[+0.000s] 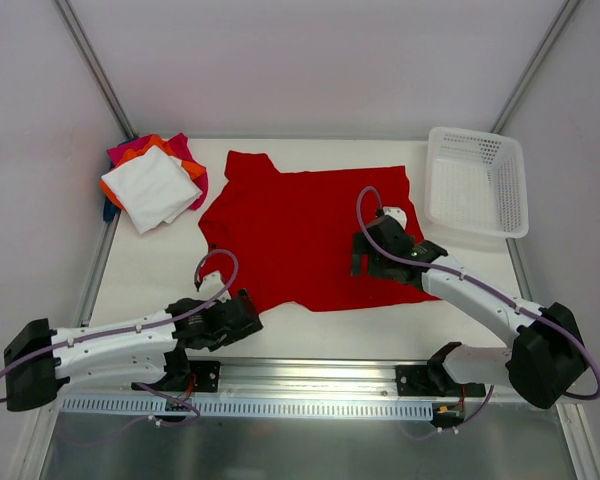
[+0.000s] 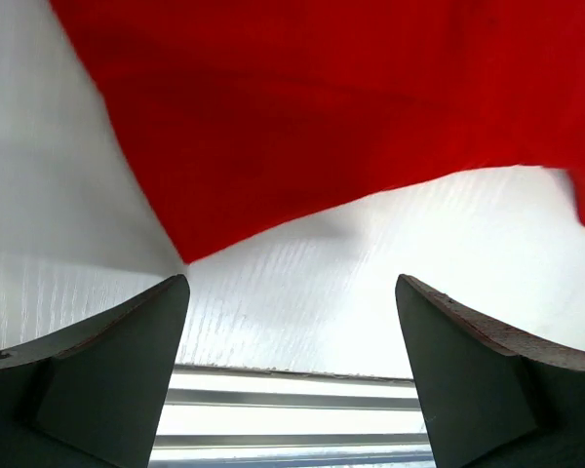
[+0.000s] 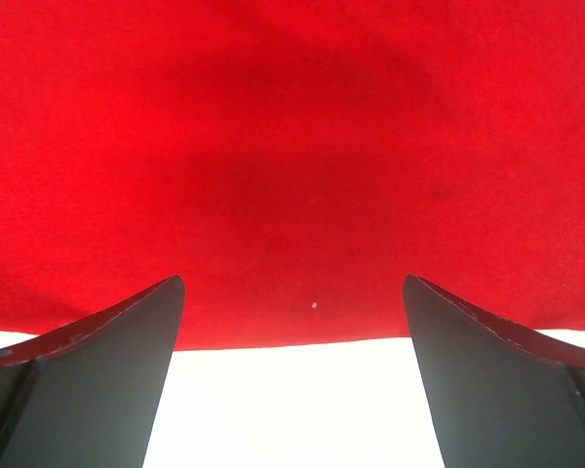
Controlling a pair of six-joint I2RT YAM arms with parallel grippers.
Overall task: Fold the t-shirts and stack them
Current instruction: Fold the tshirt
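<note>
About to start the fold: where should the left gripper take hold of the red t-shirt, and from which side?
Probably best: pinch the red t-shirt at its near corner, coming in low from the near edge of the table. The cloth lies flat, so only its border can be pinched, and that corner points toward the open left gripper, just ahead.

The spread t-shirt [image 1: 300, 235] lies flat on the table [image 1: 145, 272], its near corner just ahead of the left gripper [image 1: 242, 303]. The right gripper [image 1: 363, 262] hangs over the shirt's right part, with the shirt's edge just behind its fingers. The stack of folded t-shirts [image 1: 152, 187] lies far ahead and left of the left gripper. The basket [image 1: 477, 180] stands ahead and right of the right gripper, seemingly just clear of the shirt.
</note>
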